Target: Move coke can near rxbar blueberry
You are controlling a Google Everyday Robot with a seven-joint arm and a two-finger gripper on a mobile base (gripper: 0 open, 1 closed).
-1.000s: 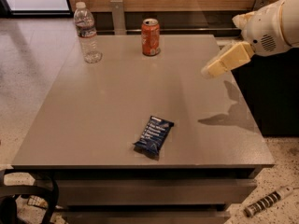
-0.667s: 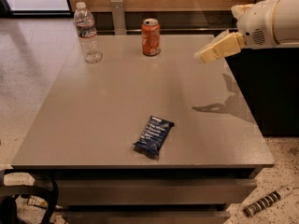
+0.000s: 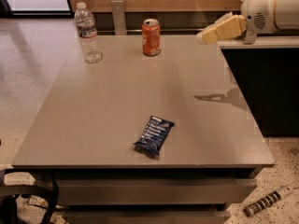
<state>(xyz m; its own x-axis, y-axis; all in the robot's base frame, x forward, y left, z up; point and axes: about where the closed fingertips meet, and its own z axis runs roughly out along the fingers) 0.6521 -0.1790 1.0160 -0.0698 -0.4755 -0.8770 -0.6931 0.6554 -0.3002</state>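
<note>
The coke can, orange-red with a silver top, stands upright at the far middle of the grey table. The rxbar blueberry, a dark navy wrapper with white text, lies flat near the table's front edge. My gripper is cream-coloured and hangs in the air above the table's far right edge, to the right of the can and apart from it. It holds nothing. Its shadow falls on the table's right side.
A clear plastic water bottle stands upright at the table's far left. A dark counter adjoins the table on the right. A wood-panelled wall runs behind. A ridged cylinder lies on the floor at the bottom right.
My gripper has moved up and to the left, toward the can's side of the table. The can, the bar and the bottle have not moved.
</note>
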